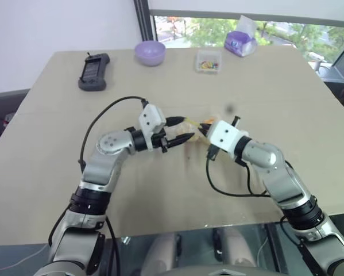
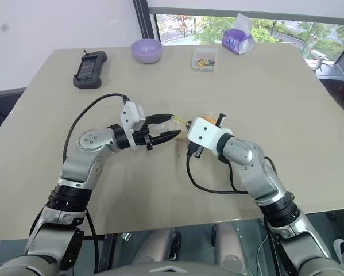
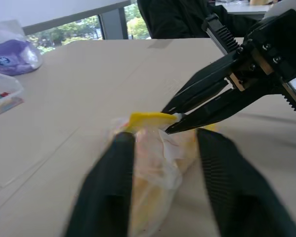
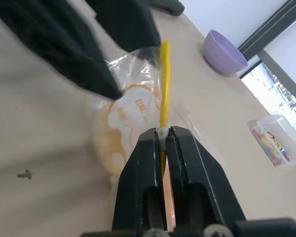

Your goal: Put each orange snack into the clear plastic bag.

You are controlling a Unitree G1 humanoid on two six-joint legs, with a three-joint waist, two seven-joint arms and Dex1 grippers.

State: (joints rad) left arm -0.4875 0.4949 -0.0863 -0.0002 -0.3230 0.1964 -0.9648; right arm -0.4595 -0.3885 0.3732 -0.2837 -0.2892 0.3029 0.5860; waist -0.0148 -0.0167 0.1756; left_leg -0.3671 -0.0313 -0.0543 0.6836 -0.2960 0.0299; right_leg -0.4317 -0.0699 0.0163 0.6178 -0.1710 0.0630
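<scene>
Right wrist view shows the right gripper (image 4: 163,132) with its jaws clenched on the thin yellow strip at the mouth of the clear plastic bag (image 4: 133,106), and through the crinkly film an orange snack (image 4: 119,133) is seen inside the bag. The bag is held above the desk (image 1: 263,92), near its middle, between the two arms. In the left wrist view the left gripper (image 3: 162,143) has its two black fingers (image 3: 113,182) apart, one on each side of the bag; they are released and I cannot tell if they touch the film. In the same view the jaws of the right gripper come in from the other side and pinch the yellow strip. From the head views, the left gripper points toward the right one, and both meet over the centre of the desk. At the far edge of the desk stand a purple bowl (image 1: 150,52), a small clear box of coloured sweets (image 1: 208,61) and a purple tissue packet (image 1: 240,41), well apart from the bag. A dark handheld controller (image 1: 93,72) lies near the far left corner.
</scene>
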